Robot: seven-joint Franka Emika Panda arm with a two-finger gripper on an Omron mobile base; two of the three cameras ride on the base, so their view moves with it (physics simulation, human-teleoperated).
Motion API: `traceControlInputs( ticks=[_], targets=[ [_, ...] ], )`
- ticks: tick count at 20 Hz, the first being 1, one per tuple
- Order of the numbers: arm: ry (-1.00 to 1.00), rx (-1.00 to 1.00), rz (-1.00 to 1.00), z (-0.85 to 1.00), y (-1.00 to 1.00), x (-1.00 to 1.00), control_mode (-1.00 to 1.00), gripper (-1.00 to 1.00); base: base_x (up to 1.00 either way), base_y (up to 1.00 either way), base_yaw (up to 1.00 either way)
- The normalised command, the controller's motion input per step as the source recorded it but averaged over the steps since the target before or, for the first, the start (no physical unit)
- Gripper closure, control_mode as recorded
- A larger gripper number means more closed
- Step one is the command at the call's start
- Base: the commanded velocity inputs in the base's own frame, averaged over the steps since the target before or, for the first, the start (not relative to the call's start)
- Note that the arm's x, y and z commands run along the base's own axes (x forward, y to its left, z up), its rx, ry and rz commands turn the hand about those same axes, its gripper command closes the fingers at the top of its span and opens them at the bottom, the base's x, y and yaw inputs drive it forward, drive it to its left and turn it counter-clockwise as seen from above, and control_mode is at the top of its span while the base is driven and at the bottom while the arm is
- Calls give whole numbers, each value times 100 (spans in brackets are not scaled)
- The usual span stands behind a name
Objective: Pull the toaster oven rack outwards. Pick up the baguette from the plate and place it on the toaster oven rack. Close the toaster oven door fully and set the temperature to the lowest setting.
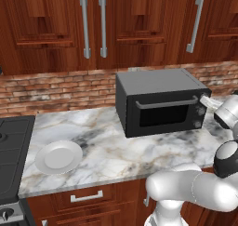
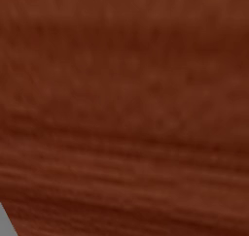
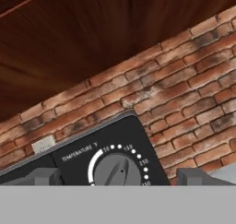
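My tool (image 3: 118,177) is at the top right corner of the toaster oven (image 1: 158,99), fingers spread wide with the temperature knob between them. In the hand view one fingertip (image 3: 44,176) sits left of the temperature knob (image 3: 117,170) and the other sits right of it, past the edge of the oven face; neither looks to be touching the knob. The dial scale arcs around the knob with "TEMPERATURE" printed upper left of it. I can't read the pointer position reliably.

The toaster oven stands on the marble desk (image 1: 107,150) against the brick backsplash (image 1: 60,92). The toaster oven door (image 1: 162,111) is fully shut, silver bar handle (image 1: 166,103) across the top of the glass. The window is black, so I can't see the toaster oven rack or the baguette through it.

The plate (image 1: 58,156) is on the desk near the front left edge, well apart from the oven, bare white surface, just beside the dark cooktop (image 1: 11,160).

Wooden wall cabinets (image 1: 102,25) with silver handles hang above. The right base view is all reddish wood grain.
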Motion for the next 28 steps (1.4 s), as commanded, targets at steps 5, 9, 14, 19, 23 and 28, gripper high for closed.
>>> traceControlInputs(
  ticks=[5, 9, 14, 19, 23, 28],
  targets=[
    [0, 20, -2, 0, -5, -7, -100, -100, 0, 0, 0],
    [0, 10, -4, 0, 0, -4, -100, -100, 0, 0, 0],
    [0, 21, -2, 0, 0, -9, -100, -100, 0, 0, 0],
    [2, 16, 0, -6, 1, -13, -100, -100, 0, 0, 0],
    [9, 20, 0, 1, 13, -1, -100, -100, 0, 0, 0],
    [0, 6, 0, 28, 2, 0, -100, -100, 0, 0, 0]
  ],
)
